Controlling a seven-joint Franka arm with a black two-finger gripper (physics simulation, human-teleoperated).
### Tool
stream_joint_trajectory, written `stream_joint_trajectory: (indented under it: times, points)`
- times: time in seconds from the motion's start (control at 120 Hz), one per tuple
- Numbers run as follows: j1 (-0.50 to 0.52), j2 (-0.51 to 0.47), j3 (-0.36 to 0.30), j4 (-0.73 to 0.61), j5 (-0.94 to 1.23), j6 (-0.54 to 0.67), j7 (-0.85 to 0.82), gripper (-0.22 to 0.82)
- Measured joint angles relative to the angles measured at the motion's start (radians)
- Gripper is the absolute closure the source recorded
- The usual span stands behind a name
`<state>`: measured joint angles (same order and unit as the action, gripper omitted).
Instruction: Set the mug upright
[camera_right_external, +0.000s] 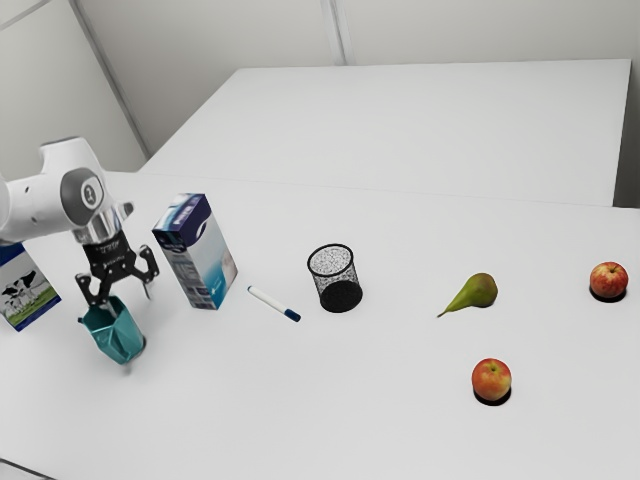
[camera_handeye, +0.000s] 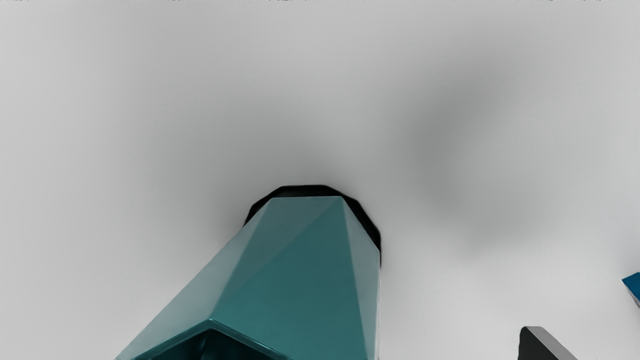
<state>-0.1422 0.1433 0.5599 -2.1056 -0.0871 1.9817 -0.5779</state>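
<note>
Handling guess: teal, faceted, hard-walled mug (camera_right_external: 118, 337), probably ceramic or rigid plastic, light to middling weight. Stiff, so it shouldn't give under a squeeze, but the flat facets look smooth and could slip or twist; rim may chip if knocked.

Location: on the white smooth table (camera_right_external: 390, 420), at the exterior view's left, near side of the tall white, blue and purple carton (camera_right_external: 200, 255), right under the black two-finger gripper (camera_right_external: 129, 302). Mouth faces up, base down; looks upright or close, slight tilt can't be ruled out.

Gripper is open, nothing pinched. One finger is at the mouth, maybe inside it, can't tell if touching; the other finger (camera_handeye: 542, 346) stands apart from the outer wall.

Best hold, if it needs straightening: opposite facets just below the rim, or one wall pinched with a finger inside. Squeeze moderately, keep it level. If already standing, lift straight up; dragging sideways might hook the rim and tip it over.
</note>
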Motion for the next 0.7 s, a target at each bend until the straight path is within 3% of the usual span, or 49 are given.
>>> stream_joint_trajectory:
  times: [0.258, 0.7]
  points:
    - [-0.009, -0.014, 0.000, 0.059, 0.006, -0.019, 0.009, 0.05]
    - [-0.009, -0.111, -0.006, 0.204, 0.068, -0.153, 0.027, 0.01]
